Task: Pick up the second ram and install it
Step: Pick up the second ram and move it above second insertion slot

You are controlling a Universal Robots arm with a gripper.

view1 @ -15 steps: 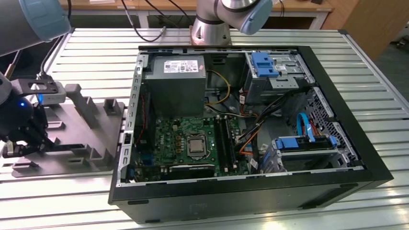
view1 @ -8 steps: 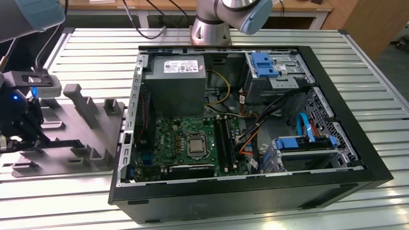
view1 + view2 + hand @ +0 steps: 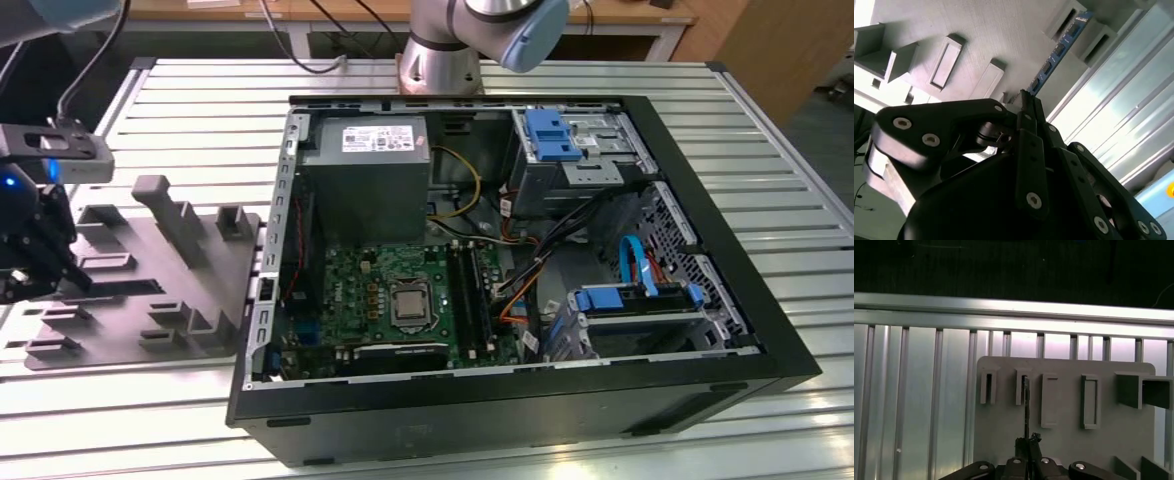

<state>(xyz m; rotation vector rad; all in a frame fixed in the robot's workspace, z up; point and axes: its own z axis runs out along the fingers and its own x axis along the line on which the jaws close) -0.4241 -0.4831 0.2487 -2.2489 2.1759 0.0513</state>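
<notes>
Pincer (image 3: 1028, 442) closed on the second ram (image 3: 1026, 402), ram edgewise held above grey tray (image 3: 1066, 442), tray on ribbed counter (image 3: 914, 405)

Lab: aluminium bench (image 3: 747, 130), opened computer case (image 3: 534, 410)

1. Ribbed aluminium surface (image 3: 747, 130), long parallel slats, runs across the exterior view.
2. Same slats (image 3: 904, 390) in the first wrist view, ending at a metal edge rail (image 3: 1004, 307); darkness past it.
3. Slats (image 3: 1124, 100) in the second wrist view glare bright white.
4. Wooden bench (image 3: 627, 15) behind the far edge, black cables (image 3: 300, 50) hanging there.
5. Wood panel (image 3: 781, 50) at the exterior view's right, grey floor (image 3: 834, 140) below.
</notes>
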